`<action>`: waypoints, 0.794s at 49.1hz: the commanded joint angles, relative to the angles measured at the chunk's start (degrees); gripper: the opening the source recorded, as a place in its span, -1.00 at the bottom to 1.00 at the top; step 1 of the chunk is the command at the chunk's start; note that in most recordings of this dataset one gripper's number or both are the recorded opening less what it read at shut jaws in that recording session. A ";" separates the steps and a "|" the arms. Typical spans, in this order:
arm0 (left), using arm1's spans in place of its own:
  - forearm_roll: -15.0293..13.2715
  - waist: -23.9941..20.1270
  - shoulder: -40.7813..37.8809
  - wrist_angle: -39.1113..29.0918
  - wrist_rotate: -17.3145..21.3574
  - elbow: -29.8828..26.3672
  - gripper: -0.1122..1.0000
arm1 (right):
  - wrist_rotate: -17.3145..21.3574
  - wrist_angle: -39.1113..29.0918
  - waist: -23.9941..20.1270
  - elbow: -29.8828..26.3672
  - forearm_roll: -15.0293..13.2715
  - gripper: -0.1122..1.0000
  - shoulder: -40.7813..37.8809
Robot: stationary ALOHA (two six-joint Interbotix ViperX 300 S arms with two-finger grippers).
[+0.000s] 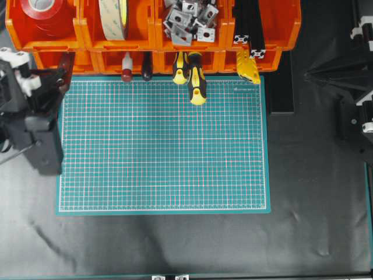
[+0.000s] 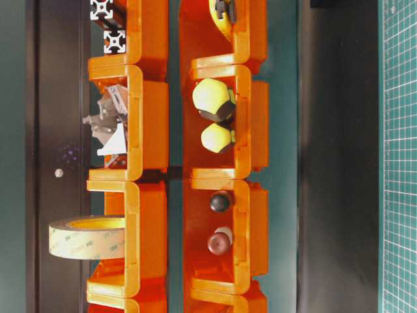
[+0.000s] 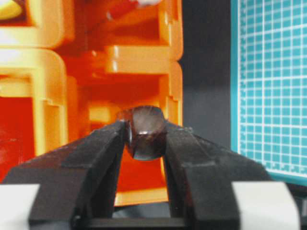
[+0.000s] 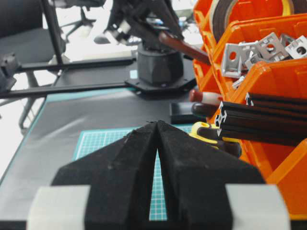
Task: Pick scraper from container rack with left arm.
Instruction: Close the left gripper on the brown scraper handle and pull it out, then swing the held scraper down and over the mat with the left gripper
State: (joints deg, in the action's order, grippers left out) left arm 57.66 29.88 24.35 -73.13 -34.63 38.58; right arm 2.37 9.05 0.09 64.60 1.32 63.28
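At the overhead view's left edge, the left claw point(image 1: 58, 79) pinches the scraper point(image 1: 66, 69) by its reddish-brown handle end, which is still angled into the container rack point(image 1: 87, 36). Grasping looks done; lifting it clear remains. At right, the right claw point(image 4: 157, 125) is pressed together, idle.

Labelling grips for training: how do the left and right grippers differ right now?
The left gripper is clamped on the scraper handle at the orange rack; the right gripper holds nothing. Left fingers stand apart around the handle; right fingers meet at the tips. Both are black.
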 commanded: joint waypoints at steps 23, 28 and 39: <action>0.18 19.42 -1.93 -15.21 4.39 -22.59 -0.43 | 0.00 0.09 0.18 0.09 0.09 -0.78 0.00; 0.18 21.80 -5.10 -15.12 9.84 -25.66 -0.43 | -0.09 0.09 0.18 0.09 0.09 -0.78 0.35; 0.18 20.83 -13.27 -13.27 22.50 -30.32 -0.43 | 0.00 0.09 0.62 0.09 0.09 -0.78 0.79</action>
State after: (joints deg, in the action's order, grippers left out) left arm 57.57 51.68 13.36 -87.45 -15.56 10.90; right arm 2.37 8.96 0.35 65.30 1.23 64.42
